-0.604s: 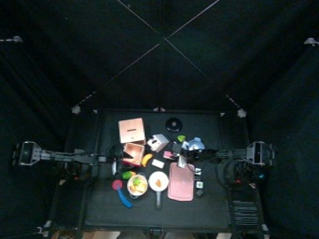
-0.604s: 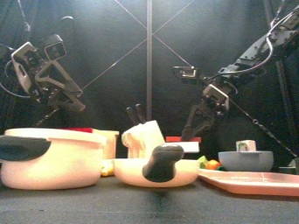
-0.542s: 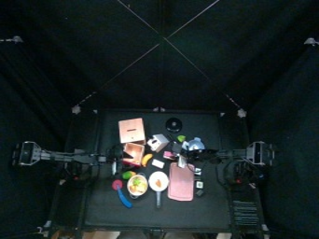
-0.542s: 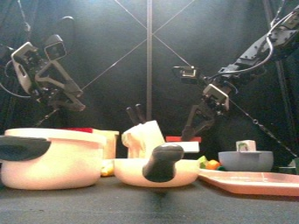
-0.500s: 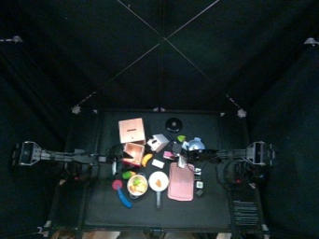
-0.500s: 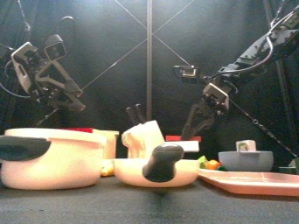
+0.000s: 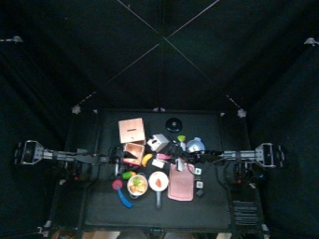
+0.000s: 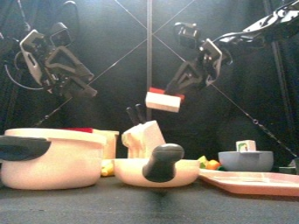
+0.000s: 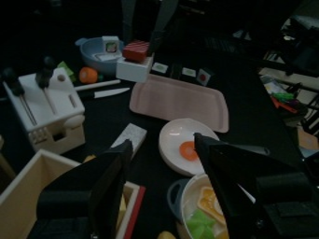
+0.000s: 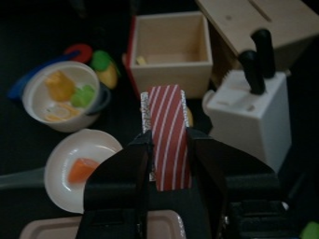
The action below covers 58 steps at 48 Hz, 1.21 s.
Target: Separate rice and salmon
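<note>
Front view, left to right. Your left end effector [image 8: 73,77] hangs high at the left with its jaws spread wide and nothing between them; the left wrist view shows the same two jaws standing well apart over the counter [image 9: 237,93]. Below it, nearest the camera, sits a large cream pot [image 8: 52,157] with a dark handle. Right of the pot, a white knife block [image 8: 142,136] stands behind a small cream pan [image 8: 156,170], whose dark handle points toward the camera. Above the knife block, your right end effector [image 8: 176,94] is raised clear of the counter and clamped on the salmon sushi piece [image 8: 165,101], a white rice block with a red-and-white striped top; the piece hangs in the air, touching nothing else. The right wrist view shows the sushi [image 10: 166,136] held on edge between the two jaws, beside the small pan [image 10: 82,163] carrying one orange piece. At the far right of the front view, a pink tray [image 8: 251,181] lies on the counter with a grey bowl [image 8: 246,160] behind it.
</note>
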Motion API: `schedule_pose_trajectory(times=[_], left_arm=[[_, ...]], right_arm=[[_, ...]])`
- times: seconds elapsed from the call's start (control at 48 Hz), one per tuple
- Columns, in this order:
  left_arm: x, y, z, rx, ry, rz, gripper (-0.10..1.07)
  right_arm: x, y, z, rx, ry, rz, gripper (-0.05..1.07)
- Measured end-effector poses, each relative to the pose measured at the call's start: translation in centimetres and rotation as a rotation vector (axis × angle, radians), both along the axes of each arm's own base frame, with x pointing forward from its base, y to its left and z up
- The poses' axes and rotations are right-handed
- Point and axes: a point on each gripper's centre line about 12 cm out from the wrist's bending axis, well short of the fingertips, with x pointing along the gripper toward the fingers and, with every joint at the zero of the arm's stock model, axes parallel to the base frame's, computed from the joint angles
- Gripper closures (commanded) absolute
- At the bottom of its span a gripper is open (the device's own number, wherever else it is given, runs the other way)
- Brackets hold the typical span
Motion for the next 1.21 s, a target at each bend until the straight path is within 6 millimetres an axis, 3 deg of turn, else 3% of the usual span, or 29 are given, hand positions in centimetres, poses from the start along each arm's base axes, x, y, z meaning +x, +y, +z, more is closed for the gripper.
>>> schedule_pose_trajectory(times=[0.229, 0.396, 0.625, 1.021, 1.208], left_arm=[[2.6, 0.1, -0.4, -0.006, -0.005, -0.009, 0.05], [4.9, 0.2, -0.7, -0.008, 0.008, -0.011, -0.05], [7.2, 0.4, -0.8, -0.018, 0.007, -0.003, -0.05], [9.5, 0.8, -1.0, -0.024, 0.005, 0.009, -0.04], [10.1, 0.8, -1.2, -0.022, 0.007, 0.007, 0.03]], right_arm=[[0.2, 0.6, 0.3, 0.007, -0.020, 0.030, 0.54], [0.2, 0.7, 0.4, 0.008, -0.021, 0.031, 0.54], [0.3, 0.7, 0.1, 0.007, -0.013, 0.031, 0.54], [0.5, 0.6, -0.4, 0.009, 0.000, 0.031, 0.54], [0.5, 0.6, -0.5, 0.009, 0.002, 0.031, 0.54]])
